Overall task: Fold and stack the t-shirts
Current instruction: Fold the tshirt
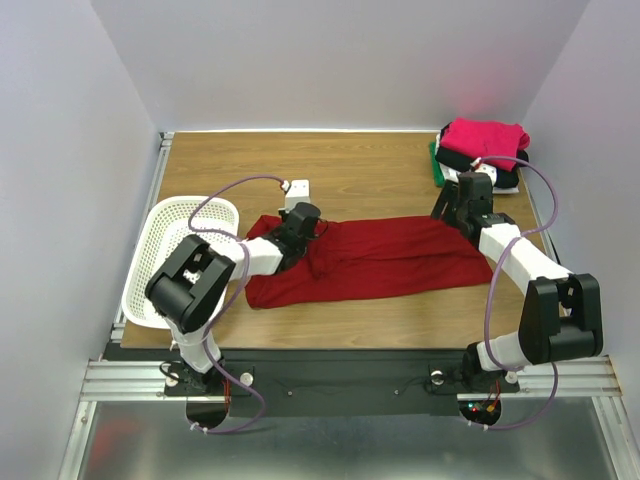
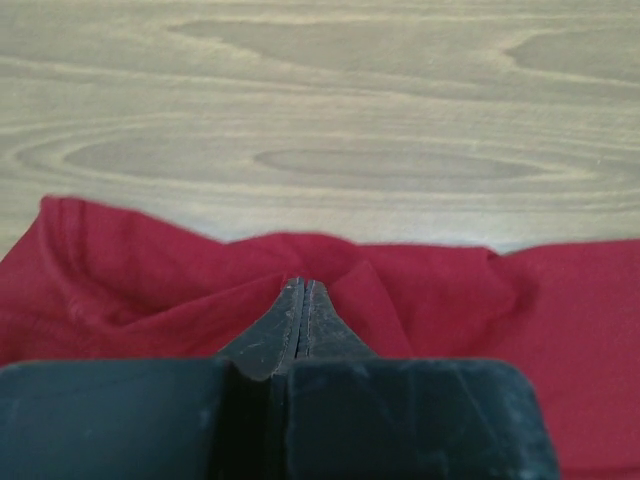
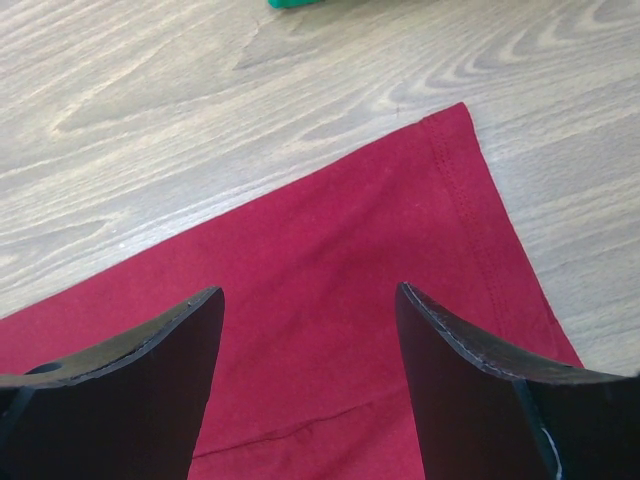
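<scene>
A large dark red t-shirt [image 1: 370, 258] lies folded lengthwise into a long band across the middle of the table. My left gripper [image 1: 300, 222] sits at its upper left end, jaws pressed together with a pucker of red cloth [image 2: 450, 300] gathered at the tips [image 2: 303, 283]. My right gripper [image 1: 452, 215] hovers open over the shirt's upper right corner [image 3: 330, 230], nothing between its fingers [image 3: 308, 290]. Folded t-shirts are stacked at the back right: bright pink [image 1: 485, 135] on top, black [image 1: 462, 158] under it, a green edge [image 1: 436, 162] at the left.
A white perforated basket [image 1: 165, 250] stands at the table's left edge, close to the left arm. A small white block [image 1: 297, 190] is mounted on the left gripper. A green cloth edge [image 3: 300, 3] shows at the top of the right wrist view.
</scene>
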`<action>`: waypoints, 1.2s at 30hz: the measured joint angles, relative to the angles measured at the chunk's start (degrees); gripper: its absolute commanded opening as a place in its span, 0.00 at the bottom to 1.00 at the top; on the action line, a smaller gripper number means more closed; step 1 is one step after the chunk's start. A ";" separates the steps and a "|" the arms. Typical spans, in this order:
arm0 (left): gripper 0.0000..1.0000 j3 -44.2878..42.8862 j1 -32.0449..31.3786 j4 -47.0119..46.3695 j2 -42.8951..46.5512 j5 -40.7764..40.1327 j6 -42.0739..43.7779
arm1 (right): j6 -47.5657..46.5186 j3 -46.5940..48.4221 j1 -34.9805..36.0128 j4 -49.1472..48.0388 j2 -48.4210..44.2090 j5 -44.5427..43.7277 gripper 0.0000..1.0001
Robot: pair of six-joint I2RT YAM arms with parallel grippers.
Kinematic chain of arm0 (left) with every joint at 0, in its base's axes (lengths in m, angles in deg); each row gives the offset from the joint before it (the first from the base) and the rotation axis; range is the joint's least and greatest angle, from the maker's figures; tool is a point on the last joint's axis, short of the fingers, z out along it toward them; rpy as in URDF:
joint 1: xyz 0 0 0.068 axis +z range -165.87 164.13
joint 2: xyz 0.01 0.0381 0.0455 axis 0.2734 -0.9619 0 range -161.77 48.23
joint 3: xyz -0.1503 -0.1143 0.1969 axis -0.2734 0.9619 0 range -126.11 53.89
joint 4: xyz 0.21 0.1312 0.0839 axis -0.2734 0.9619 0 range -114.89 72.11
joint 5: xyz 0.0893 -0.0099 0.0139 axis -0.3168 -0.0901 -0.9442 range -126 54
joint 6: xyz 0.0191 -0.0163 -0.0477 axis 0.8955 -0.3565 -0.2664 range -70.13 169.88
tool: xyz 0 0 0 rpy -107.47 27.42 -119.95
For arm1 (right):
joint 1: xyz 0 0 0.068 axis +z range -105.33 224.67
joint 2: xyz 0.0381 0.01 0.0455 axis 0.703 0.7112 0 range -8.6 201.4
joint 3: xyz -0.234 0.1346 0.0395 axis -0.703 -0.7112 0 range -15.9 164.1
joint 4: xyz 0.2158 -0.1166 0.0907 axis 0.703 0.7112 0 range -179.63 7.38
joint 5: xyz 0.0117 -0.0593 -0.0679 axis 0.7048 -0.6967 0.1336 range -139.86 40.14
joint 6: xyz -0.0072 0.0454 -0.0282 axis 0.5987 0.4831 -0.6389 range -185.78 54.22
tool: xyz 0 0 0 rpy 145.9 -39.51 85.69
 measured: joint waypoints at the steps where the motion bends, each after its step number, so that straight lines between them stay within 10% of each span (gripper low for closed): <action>1: 0.00 0.81 0.00 0.00 0.83 0.00 -0.28 | 0.00 0.00 0.00 -0.11 0.00 0.11 0.75; 21: 0.01 21.00 -1.66 2.99 20.81 -1.51 -10.86 | -0.46 -0.04 1.92 -0.26 0.46 1.62 0.75; 36: 0.44 23.12 -4.70 15.89 35.26 -2.91 -17.40 | -1.05 0.15 4.07 -0.57 3.43 1.92 0.75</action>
